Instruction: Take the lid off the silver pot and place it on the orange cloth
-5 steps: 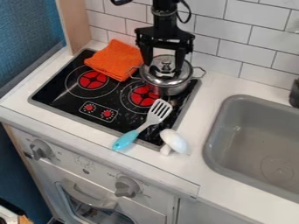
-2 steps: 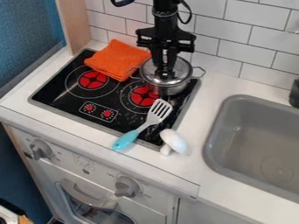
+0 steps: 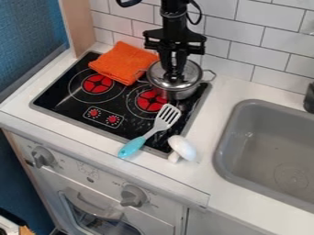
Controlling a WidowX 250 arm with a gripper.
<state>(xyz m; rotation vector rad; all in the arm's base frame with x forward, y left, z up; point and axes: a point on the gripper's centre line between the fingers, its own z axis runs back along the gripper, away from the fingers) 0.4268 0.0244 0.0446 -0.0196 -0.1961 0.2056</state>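
Item: counter (image 3: 211,110), white, below me and spreading around the fittings.
Item: sink (image 3: 270,147), grey, well apart from me on the view's right.
Item: hob (image 3: 126,126), black with red rings, under me and toward the camera.
Item: cloth (image 3: 122,64), orange, folded, near me on the view's left, on the hob's back corner.
Item: my gripper (image 3: 175,77), black, hanging down over the lid; fingers drawn close together, pinching it at its top middle, as I judge.
Item: pot (image 3: 178,94), metal, directly beneath me, upright at the hob's back.
Item: lid (image 3: 160,76), metal, right at my fingertips, seated on the pot. Status: grip made, I judge; lid not raised. Orientation: top face up, roughly level; round, so no long axis. The pot's two loop handles point across the view.
Item: spatula (image 3: 162,124), slotted, blue handle, lying camera-side of me.
Item: mushroom (image 3: 182,148), white, beyond the spatula's head from me, by the hob's near corner.
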